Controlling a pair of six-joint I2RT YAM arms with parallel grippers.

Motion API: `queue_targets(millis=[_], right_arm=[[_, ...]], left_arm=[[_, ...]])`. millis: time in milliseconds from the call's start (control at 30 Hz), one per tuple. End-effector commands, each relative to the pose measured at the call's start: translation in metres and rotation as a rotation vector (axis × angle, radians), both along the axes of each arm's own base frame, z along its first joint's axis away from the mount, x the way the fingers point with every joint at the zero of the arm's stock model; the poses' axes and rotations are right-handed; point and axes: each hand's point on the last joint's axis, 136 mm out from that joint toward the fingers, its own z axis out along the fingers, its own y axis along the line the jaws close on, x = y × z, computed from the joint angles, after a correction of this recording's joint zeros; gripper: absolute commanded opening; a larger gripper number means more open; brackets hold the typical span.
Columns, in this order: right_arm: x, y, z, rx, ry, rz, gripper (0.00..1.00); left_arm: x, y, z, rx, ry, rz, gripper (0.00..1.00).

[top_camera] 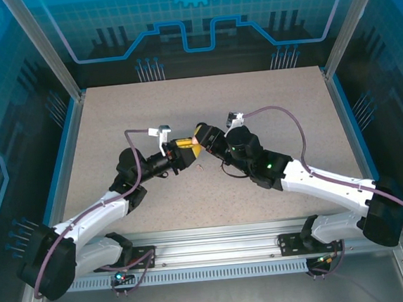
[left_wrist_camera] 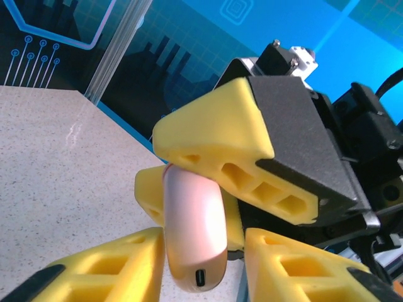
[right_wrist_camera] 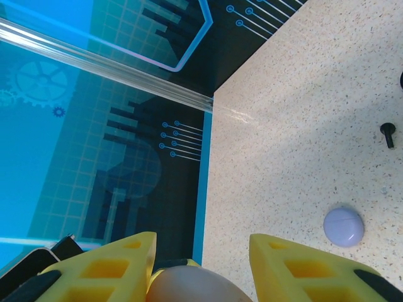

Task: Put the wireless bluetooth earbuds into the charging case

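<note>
A pale pink charging case (left_wrist_camera: 194, 226), closed, hangs above the table with its port end toward my left gripper. My right gripper (top_camera: 200, 138) pinches its other end between two yellow fingers (left_wrist_camera: 214, 138). In the right wrist view the case (right_wrist_camera: 196, 286) fills the gap of that gripper (right_wrist_camera: 201, 251). My left gripper (left_wrist_camera: 204, 255) stands round the case's port end, slightly open: the case rests on the left finger and a gap shows at the right finger. Both grippers meet at the table's middle, the left gripper (top_camera: 185, 149) coming from the left. A black earbud (right_wrist_camera: 387, 133) lies on the table.
A round lilac case (right_wrist_camera: 343, 226) lies closed on the speckled table (top_camera: 267, 96). A tiny pale object (top_camera: 200, 168) lies on the table just below the grippers. Blue-edged transparent walls (top_camera: 69, 169) enclose the table on the left, back and right.
</note>
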Motion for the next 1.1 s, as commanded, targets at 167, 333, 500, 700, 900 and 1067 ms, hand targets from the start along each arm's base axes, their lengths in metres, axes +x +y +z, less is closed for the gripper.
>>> queue_targets(millis=[167,333,500,700,900,1067], right_arm=[[0.000,0.004,-0.002,0.027,0.004,-0.018,0.34],[0.000,0.007,-0.004,0.029,0.011,-0.009,0.34],[0.001,0.007,0.000,0.032,-0.004,-0.006,0.37],[-0.002,-0.018,0.019,-0.026,-0.068,-0.045,0.77],[-0.013,-0.060,0.034,-0.171,-0.173,-0.029,0.78],[-0.020,-0.064,0.042,-0.318,-0.328,0.219,0.77]], left_arm=[[0.003,0.002,0.011,-0.061,-0.035,0.012,0.37],[0.006,0.000,0.011,-0.075,-0.032,0.002,0.25],[0.006,0.000,0.010,-0.077,-0.033,0.005,0.07],[0.005,0.001,0.008,-0.072,-0.024,0.006,0.00],[0.002,0.000,0.008,-0.055,-0.015,-0.004,0.00],[0.000,-0.001,0.008,-0.029,-0.009,-0.019,0.00]])
